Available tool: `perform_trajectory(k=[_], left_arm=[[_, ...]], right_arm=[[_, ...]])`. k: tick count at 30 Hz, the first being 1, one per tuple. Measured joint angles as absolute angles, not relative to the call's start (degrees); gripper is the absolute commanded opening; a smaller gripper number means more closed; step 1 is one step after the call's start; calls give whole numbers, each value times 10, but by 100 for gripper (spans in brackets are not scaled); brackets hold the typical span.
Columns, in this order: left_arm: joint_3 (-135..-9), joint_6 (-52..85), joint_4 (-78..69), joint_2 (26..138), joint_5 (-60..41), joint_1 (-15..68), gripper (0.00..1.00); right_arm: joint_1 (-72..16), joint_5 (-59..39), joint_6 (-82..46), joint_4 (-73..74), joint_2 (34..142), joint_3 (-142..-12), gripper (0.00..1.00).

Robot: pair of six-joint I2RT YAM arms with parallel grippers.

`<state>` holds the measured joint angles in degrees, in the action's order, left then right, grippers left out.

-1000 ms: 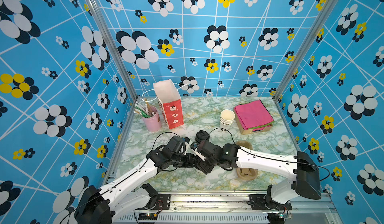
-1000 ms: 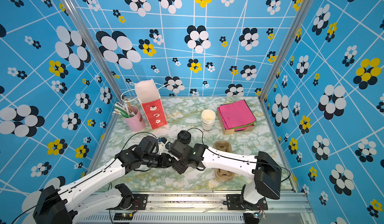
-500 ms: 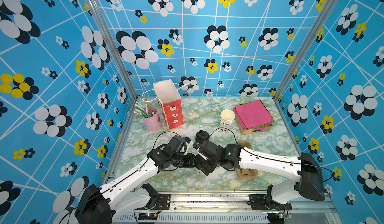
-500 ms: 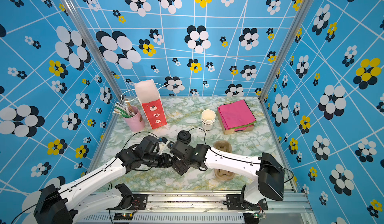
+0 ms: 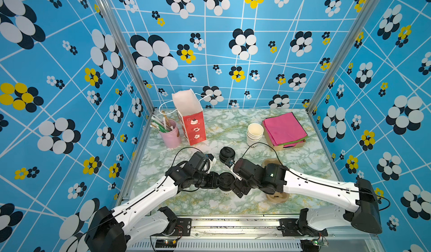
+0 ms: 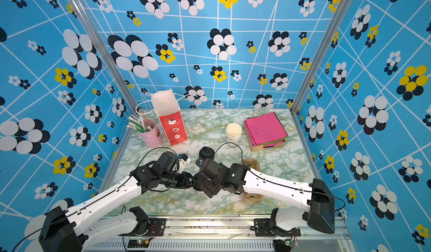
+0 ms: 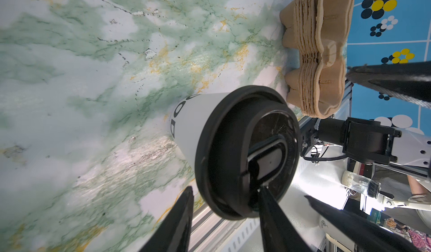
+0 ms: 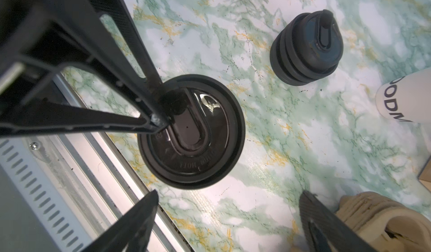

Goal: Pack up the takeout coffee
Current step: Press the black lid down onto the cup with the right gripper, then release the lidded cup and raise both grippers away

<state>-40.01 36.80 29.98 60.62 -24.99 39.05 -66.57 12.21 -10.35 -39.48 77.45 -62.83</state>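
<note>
One worry: left gripper (image 7: 226,192) is only part open at the top of the lid (image 8: 191,159), right gripper (image 8: 229,193) gapes empty, so neither holds the cup (image 7: 193,122).

Opened the right gripper (image 8: 228,193) wide over the last second. Pulled it back off the takeout coffee (image 8: 191,143), baring the black lid (image 5: 225,179) just ahead of its fingertips, hidden under it in a top view before.
</note>
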Motion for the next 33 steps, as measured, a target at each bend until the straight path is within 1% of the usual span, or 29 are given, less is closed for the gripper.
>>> perform_trajectory(k=[14,16,18,21,25,29,33], left_arm=[[-452,369,322,623,-230,390,57],[-459,370,322,622,-230,390,60],[-464,370,322,616,-226,390,65],[-471,364,326,599,-219,389,70],[-473,353,330,562,-209,372,78],[-473,342,330,518,-205,343,85],[-465,338,323,478,-206,326,88]], right_arm=[[-642,130,-119,-369,717,-602,98],[-637,130,-122,-365,710,-602,98],[-627,127,-128,-362,705,-602,98],[-606,119,-132,-360,710,-611,98],[-576,116,-138,-362,750,-663,98],[-545,114,-146,-366,826,-730,98],[-521,111,-155,-373,912,-784,99]])
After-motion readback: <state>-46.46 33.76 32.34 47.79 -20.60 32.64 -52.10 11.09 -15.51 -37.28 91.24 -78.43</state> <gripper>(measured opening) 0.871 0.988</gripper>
